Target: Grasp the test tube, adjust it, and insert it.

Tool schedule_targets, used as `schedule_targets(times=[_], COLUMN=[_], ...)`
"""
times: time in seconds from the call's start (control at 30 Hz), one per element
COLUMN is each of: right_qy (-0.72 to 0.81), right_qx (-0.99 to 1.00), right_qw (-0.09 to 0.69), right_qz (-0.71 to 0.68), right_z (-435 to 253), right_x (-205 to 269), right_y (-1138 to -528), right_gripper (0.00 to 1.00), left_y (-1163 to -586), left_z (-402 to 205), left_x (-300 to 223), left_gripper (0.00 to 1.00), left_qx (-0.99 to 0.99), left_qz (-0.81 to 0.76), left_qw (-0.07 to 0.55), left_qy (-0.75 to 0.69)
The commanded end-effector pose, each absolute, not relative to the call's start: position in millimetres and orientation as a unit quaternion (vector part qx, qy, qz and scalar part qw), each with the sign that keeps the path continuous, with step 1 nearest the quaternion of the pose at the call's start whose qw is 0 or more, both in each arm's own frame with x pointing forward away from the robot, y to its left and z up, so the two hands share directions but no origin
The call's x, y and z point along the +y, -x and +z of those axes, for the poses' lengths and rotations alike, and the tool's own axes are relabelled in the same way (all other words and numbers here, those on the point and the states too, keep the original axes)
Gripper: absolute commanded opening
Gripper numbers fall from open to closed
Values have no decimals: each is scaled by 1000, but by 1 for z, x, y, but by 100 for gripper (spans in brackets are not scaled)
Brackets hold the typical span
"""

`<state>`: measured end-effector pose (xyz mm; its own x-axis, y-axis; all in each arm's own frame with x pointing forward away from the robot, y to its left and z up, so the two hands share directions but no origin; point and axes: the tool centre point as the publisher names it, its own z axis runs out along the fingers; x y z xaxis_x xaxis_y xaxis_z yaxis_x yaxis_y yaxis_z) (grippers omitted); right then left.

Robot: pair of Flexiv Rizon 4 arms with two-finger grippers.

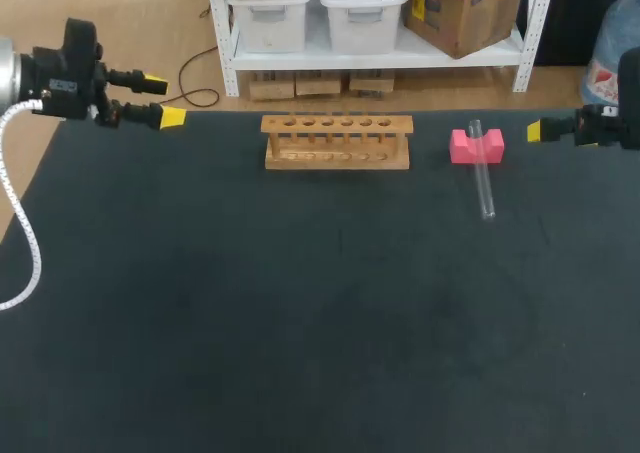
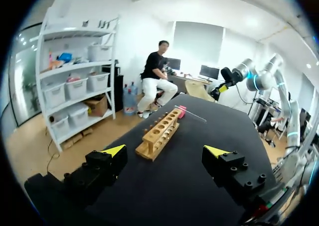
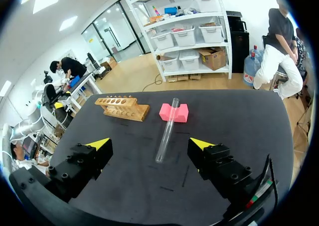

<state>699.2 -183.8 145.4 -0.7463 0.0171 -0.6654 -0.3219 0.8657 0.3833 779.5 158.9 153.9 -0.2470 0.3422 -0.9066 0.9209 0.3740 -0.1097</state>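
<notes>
Station: black table (image 1: 300, 323), 2 arms, 1 tube.

Test tube (image 1: 483, 173): clear glass, lying down in the far right part of the table. It rests in the notch on top of the pink block (image 1: 462, 148). 1 end pokes out past the block's far side, and the longer part runs from the block toward the near side, with its tip down on the table surface. Nothing grips it.

Wooden rack (image 1: 337, 141): stands upright near the middle of the far edge, to the left of the block and apart from it. 6 holes are visible in the top bar. The tube is not in the rack.

Left gripper (image 1: 163, 98): at the far left corner of the table, well apart from the rack. In the left wrist view the 2 yellow-tipped fingers are spread wide, with only bare table between them. The rack lies well ahead of them and the tube farther on.

Right gripper (image 3: 149, 144): at the right edge of the table, to the right of the block and apart from it. In the right wrist view the fingers are spread wide and hold nothing. The tube lies on the table ahead of the gap between the fingers, touching neither.
</notes>
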Motion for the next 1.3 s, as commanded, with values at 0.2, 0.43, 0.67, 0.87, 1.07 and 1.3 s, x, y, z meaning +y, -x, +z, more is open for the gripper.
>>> schedule_targets(times=[0.2,0.43,0.67,0.87,1.07,1.3], right_qy=[83,83,83,83,83,87], right_qx=[903,903,903,903,903,911], right_qw=[346,346,346,346,346,345], right_qz=[241,241,241,241,241,209], right_z=[147,147,147,147,147,144], right_x=[-183,-183,-183,-183,-183,-184], right_y=[-698,-698,-698,-698,-698,-703], right_gripper=[100,100,100,100,100,100], left_y=[-819,-832,-835,-835,-835,-835], left_z=[126,118,116,116,116,116], left_x=[144,141,140,140,140,140], left_gripper=[100,100,100,100,100,100], left_qx=[651,653,651,651,651,651], left_qz=[-418,-419,-424,-424,-424,-424], left_qw=[392,387,383,383,383,383], left_qy=[-498,-499,-500,-500,-500,-500])
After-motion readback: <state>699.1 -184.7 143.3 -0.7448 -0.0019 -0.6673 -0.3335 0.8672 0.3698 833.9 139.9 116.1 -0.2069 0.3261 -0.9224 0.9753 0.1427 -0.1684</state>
